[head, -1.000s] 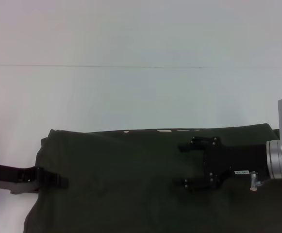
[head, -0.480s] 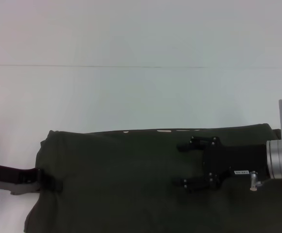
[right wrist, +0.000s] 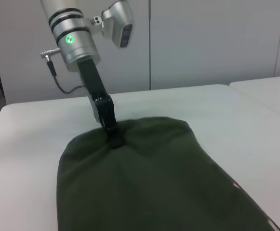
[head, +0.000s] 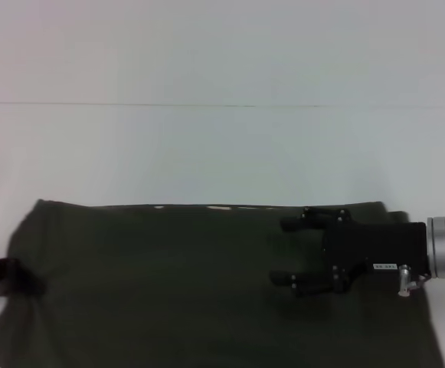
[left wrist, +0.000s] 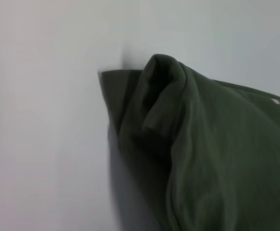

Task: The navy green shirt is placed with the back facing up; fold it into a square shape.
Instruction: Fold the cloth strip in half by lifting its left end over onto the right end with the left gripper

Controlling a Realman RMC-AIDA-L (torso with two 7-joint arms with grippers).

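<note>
Right end effector [head: 287, 253] sits over the right half of the navy green shirt [head: 176, 284], its two black fingers [head: 292, 225] spread wide apart with nothing between them, just cloth beneath. Over on the left, the left end effector [right wrist: 114, 137] is down at the shirt's left edge, pinched closed on a bunched bit of fabric. The shirt lies as a long dark band across the white bench [head: 207, 153], its left end rumpled into a raised fold.
</note>
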